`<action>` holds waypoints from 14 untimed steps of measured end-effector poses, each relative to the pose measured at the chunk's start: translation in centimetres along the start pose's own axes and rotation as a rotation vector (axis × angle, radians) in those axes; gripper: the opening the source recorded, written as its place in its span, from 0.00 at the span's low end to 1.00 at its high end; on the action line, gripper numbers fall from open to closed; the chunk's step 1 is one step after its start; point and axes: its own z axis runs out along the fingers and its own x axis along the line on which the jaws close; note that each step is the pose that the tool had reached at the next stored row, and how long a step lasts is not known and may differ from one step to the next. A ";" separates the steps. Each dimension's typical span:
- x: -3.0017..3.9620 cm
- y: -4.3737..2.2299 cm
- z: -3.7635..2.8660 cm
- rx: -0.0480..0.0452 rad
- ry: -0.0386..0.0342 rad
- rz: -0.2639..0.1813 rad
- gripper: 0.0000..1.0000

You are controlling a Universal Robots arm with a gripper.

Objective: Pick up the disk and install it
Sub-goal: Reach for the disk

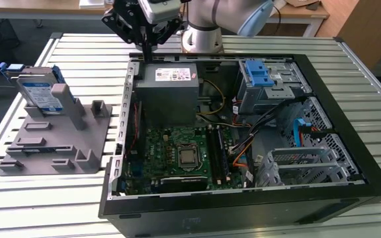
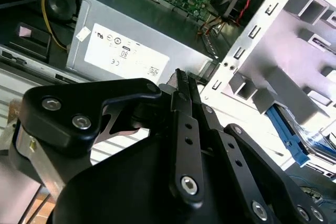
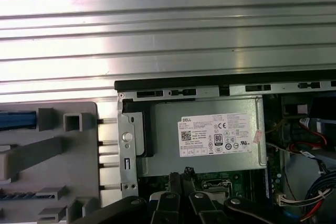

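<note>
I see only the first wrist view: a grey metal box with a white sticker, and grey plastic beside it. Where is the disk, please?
Observer: In the exterior view the disk stands on edge at the far end of the grey fixture, outside the computer case, on the exterior view's left.
Operator: Is the gripper near the disk?
Observer: No. In the exterior view the gripper hangs over the case's far wall, by the grey metal box, apart from the disk.
Operator: Does it hold anything?
Observer: No. In the second wrist view its fingers are pressed together with nothing between them.
</note>
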 end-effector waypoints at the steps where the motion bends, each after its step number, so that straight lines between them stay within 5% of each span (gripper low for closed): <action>1: 0.27 0.02 0.01 0.0001 0.0001 0.000 0.15; 4: 1.13 0.18 0.06 -0.0001 0.0000 0.000 0.15; 14: 2.38 0.89 0.15 0.0002 0.0002 0.000 0.15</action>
